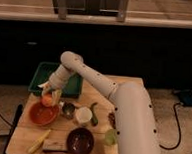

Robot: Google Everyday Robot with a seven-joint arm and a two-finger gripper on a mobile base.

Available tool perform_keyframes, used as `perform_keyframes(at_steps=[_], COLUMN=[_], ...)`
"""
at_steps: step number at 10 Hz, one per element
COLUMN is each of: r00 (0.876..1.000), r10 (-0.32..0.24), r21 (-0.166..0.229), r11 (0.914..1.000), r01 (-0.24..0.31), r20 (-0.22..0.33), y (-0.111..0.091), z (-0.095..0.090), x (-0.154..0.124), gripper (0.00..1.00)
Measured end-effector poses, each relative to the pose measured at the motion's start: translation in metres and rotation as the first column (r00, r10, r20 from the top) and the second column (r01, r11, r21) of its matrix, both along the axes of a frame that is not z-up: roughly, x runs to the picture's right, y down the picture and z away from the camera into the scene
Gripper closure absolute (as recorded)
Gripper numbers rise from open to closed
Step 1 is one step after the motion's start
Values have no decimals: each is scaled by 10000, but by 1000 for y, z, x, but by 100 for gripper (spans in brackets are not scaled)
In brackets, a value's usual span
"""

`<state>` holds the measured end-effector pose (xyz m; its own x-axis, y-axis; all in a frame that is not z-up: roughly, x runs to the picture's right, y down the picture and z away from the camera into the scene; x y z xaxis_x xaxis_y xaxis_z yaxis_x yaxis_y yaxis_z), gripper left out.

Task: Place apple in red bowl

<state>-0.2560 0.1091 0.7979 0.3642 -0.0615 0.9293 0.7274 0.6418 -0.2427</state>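
Note:
The apple (pixel 47 101), yellow-orange with a reddish blush, sits between the fingers of my gripper (pixel 49 95), just above the far rim of the red bowl (pixel 42 114). The red bowl is wide, shallow and orange-red, at the left of the wooden table (pixel 103 94). My white arm (pixel 89 78) reaches in from the right and bends down to the gripper. The gripper is opening around the apple.
A green tray (pixel 39 74) lies behind the gripper. A small metal cup (pixel 68 110), a white cup (pixel 83 115), a green pepper (pixel 94 114), a dark maroon bowl (pixel 80 141), a pale-green fruit (pixel 110 138) and a yellow banana (pixel 38 141) lie on the table.

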Motion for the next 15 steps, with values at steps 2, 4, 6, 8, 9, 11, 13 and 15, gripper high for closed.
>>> perform_keyframes(at_steps=[2, 4, 6, 8, 9, 11, 13, 15], r00=[10000, 10000, 9999, 9999, 9999, 9999, 9999, 9999], r10=[36, 23, -28, -66, -72, -75, -106, -124], r21=[22, 16, 4, -14, -28, -64, -100, -142], r11=[10000, 10000, 10000, 10000, 10000, 10000, 9999, 9998], r01=[-36, -23, 28, 66, 72, 76, 107, 125], r20=[31, 85, 105, 99, 92, 96, 102, 117], y=[-1, -1, -1, -1, 0, 0, 1, 1], z=[0, 0, 0, 0, 1, 2, 2, 4], x=[1, -1, -3, -2, -2, -1, -1, -1], gripper=[65, 42, 25, 20, 20, 20, 20, 20])
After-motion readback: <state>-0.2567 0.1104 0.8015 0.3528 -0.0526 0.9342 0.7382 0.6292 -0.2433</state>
